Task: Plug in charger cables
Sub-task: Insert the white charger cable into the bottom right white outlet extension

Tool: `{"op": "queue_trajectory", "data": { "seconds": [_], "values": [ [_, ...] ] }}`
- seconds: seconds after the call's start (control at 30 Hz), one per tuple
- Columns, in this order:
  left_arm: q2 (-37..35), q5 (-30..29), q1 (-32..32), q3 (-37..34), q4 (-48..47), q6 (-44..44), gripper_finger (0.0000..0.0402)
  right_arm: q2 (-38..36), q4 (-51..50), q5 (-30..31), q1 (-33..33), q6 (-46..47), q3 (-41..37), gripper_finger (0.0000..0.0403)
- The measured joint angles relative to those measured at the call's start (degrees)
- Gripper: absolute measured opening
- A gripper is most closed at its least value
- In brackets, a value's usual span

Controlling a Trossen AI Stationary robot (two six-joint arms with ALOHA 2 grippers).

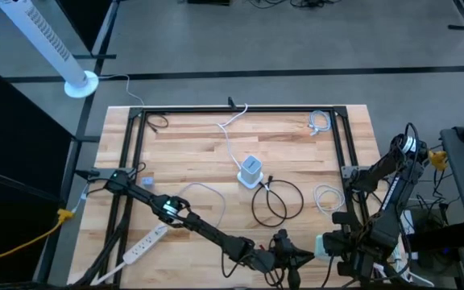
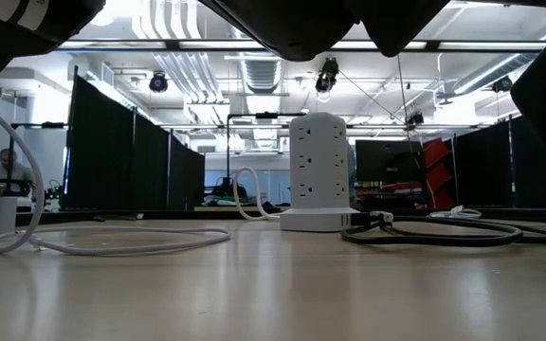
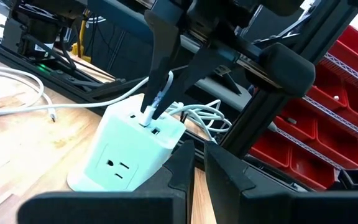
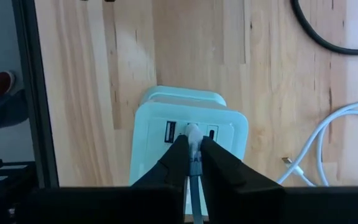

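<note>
Near the wooden table's (image 1: pixel 200 145) front edge, a white cable's plug (image 4: pixel 193 134) is being pinched by the right gripper (image 4: pixel 193 163) and seated into a small charger block (image 4: pixel 188 149); the left gripper (image 3: pixel 199 165) is being held clenched, empty, beside it.

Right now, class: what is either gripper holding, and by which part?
The right gripper pinches a white cable at its plug, atop a charger block. The left gripper holds nothing.
</note>
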Motion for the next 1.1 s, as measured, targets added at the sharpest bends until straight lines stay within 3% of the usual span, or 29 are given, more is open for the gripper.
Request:
{"op": "queue_trajectory", "data": {
  "seconds": [0.23,0.53,0.7,0.87,1.1],
  "values": [
    [0.0,0.0,-0.4,0.0,0.0,-2.8,0.0025,-0.4,-0.1,3.0,0.0,0.2,1.5,0.002],
    [0.0,0.0,-0.6,0.0,0.0,-4.6,0.0025,-0.8,-5.2,-1.0,-0.2,-1.3,4.8,0.0156],
    [0.0,0.0,-0.7,0.0,0.0,-5.9,0.0025,-3.0,-15.5,-0.4,-0.4,-2.6,9.8,0.0201],
    [0.0,0.0,-0.8,0.0,-0.1,-6.0,0.0025,-7.7,-22.4,9.7,-0.8,-3.1,14.0,0.0214],
    [0.0,0.0,-0.9,0.0,-0.8,-7.6,0.0025,-15.3,-22.6,32.5,-0.8,-2.1,13.0,0.0199]
  ]
}}
